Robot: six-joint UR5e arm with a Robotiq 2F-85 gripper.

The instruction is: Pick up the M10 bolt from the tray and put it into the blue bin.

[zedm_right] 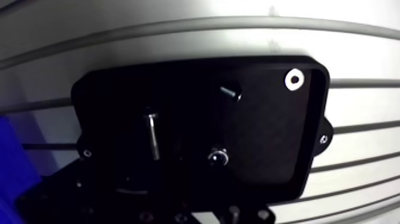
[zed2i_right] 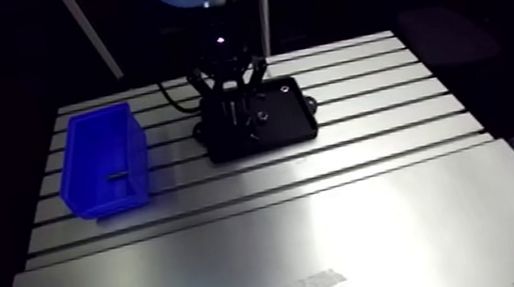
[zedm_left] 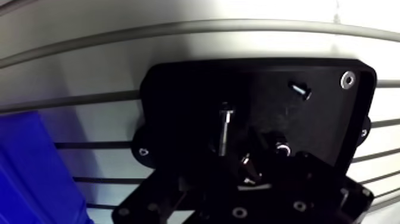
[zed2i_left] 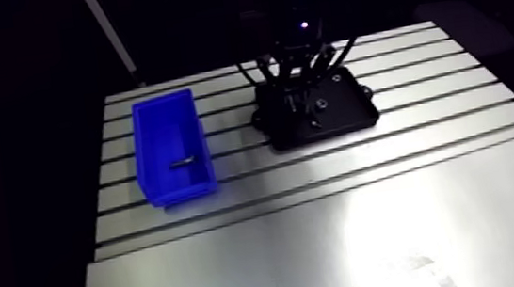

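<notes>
A black tray (zed2i_left: 349, 114) lies on the slotted table's far part. In the wrist view it holds a long silver bolt (zedm_left: 224, 128) lying ahead of the gripper, a short dark bolt (zedm_left: 300, 89) farther off, a washer (zedm_left: 348, 79) in the far corner and a small round part (zedm_left: 281, 148). The gripper (zed2i_left: 298, 100) hangs low over the tray's left half, dark against it. The blue bin (zed2i_left: 171, 147) stands to the left of the tray, with a small dark bolt-like piece (zed2i_left: 183, 162) lying inside it.
The aluminium table (zed2i_left: 331, 240) has long slots across its far half and a smooth, brightly lit plate in front. The bin's edge (zedm_left: 30, 167) shows beside the tray in the wrist view.
</notes>
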